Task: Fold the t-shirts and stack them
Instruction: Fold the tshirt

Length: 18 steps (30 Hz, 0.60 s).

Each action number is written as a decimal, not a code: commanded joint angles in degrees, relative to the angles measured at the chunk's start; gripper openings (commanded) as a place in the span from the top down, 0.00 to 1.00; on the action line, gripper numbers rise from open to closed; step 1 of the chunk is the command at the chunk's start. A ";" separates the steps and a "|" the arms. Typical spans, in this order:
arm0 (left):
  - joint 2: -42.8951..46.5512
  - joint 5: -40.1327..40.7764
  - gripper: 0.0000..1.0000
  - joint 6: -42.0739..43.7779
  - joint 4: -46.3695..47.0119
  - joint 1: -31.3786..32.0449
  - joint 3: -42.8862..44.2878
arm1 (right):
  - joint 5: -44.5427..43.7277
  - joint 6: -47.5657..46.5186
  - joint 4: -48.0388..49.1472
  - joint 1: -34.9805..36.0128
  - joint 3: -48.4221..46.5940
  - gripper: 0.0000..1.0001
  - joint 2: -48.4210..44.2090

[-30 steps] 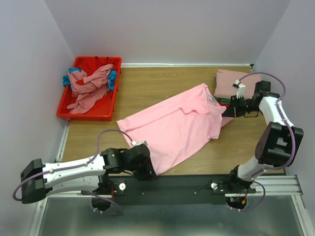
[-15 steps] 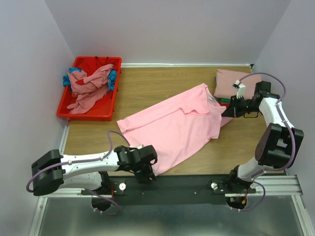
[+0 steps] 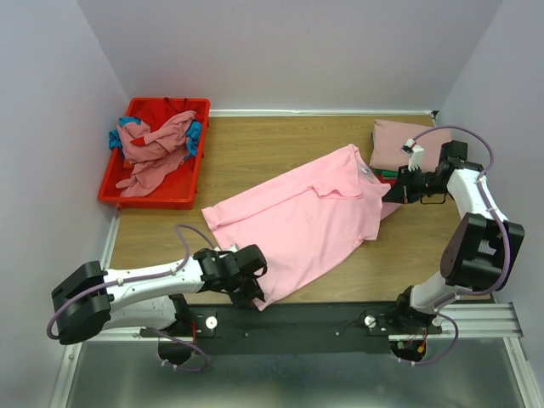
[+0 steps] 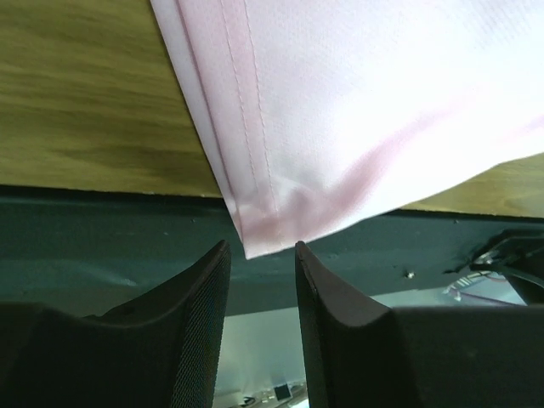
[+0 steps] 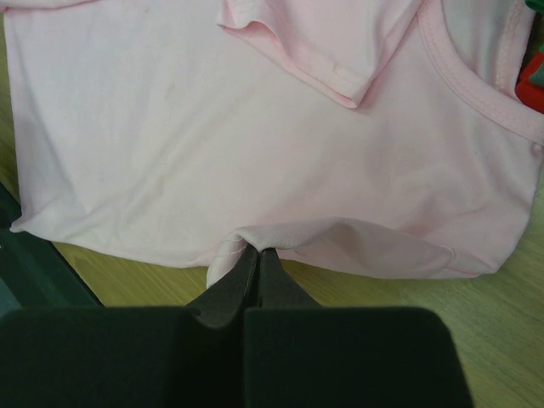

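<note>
**Top external view**
- Pink t-shirt [image 3: 297, 221]: spread flat and diagonal across the middle of the wooden table [image 3: 255, 149], neck toward the right rear, near hem corner at the table's front edge.
- Red bin [image 3: 149, 201]: left rear, holding a loose heap of shirts [image 3: 157, 149], dusty rose and teal.
- Folded dusty rose shirt [image 3: 395, 140]: right rear corner, just beyond the pink t-shirt's neck.
- Left gripper [image 3: 257, 296]: low at the near hem corner.
- Right gripper [image 3: 391, 194]: at the pink t-shirt's right edge.

**Left wrist view**
- Left gripper [image 4: 262, 272]: jaws stand apart with a clear gap, clamping nothing.
- Pink t-shirt [image 4: 365, 110]: the stitched hem corner overhangs the table [image 4: 85, 102] edge, its tip just at the gap between the fingers [image 4: 200, 289].
- Dark base rail [image 4: 102, 229]: below the table edge.

**Right wrist view**
- Right gripper [image 5: 257, 255]: jaws pressed together, pinching a small raised fold of the pink t-shirt [image 5: 170, 144] at its edge.
- One sleeve lies folded over the body; the neckline curves at upper right.
- Red and green cloth [image 5: 535, 81]: a sliver at the right border.
</note>
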State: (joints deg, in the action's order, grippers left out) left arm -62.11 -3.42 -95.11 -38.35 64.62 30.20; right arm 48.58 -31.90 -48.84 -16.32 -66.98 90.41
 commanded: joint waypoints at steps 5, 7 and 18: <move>-4.34 1.66 0.58 4.14 1.52 -0.72 0.57 | 1.43 0.35 1.29 0.23 0.71 0.99 -1.20; -5.13 1.31 0.59 4.67 1.61 -0.72 0.57 | 1.43 0.35 1.29 0.23 0.62 1.00 -1.12; -10.22 1.05 0.63 6.69 3.54 -0.72 0.92 | 1.52 0.52 1.29 0.23 0.54 1.00 -1.11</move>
State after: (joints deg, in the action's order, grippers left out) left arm -69.73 -3.70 -89.52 -35.66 64.12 30.65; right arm 48.58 -31.83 -48.80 -16.32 -66.98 90.41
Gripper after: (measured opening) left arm 0.383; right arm 0.008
